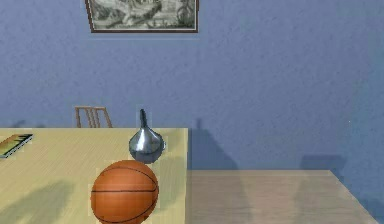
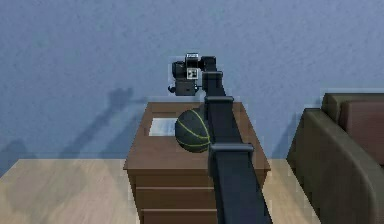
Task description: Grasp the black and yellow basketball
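At the arm side view's centre we see the black and yellow basketball (image 2: 188, 130) on a drawer chest (image 2: 160, 172). Higher in the frame, the pincer (image 2: 180, 78) holds nothing; its finger stance we cannot tell. A sofa (image 2: 345, 140) crowds the right edge. The forward view shows an orange ball (image 1: 125, 192) on a table (image 1: 60, 160).

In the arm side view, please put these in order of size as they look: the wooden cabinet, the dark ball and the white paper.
1. Wooden cabinet, clearly the largest.
2. Dark ball, although the arm hides part of it.
3. White paper, the smallest; it lies flat on the cabinet top.
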Available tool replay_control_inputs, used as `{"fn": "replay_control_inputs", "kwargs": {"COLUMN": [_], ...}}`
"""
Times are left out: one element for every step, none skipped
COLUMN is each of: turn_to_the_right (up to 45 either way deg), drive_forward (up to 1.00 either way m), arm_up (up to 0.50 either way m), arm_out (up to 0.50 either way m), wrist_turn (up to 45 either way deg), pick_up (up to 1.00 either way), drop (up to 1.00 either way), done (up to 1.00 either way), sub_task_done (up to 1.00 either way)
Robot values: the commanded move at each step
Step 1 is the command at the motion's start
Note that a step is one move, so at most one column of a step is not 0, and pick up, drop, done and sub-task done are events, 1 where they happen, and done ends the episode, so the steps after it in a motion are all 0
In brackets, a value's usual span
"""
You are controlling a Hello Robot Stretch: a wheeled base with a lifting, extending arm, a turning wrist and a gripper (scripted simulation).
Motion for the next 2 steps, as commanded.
{"fn": "replay_control_inputs", "kwargs": {"turn_to_the_right": [0.0,0.0], "drive_forward": [0.0,0.0], "arm_up": [0.0,-0.3], "arm_out": [0.0,0.0], "wrist_turn": [15.0,0.0], "pick_up": [0.0,0.0], "drop": [0.0,0.0], "done": [0.0,0.0], "sub_task_done": [0.0,0.0]}}
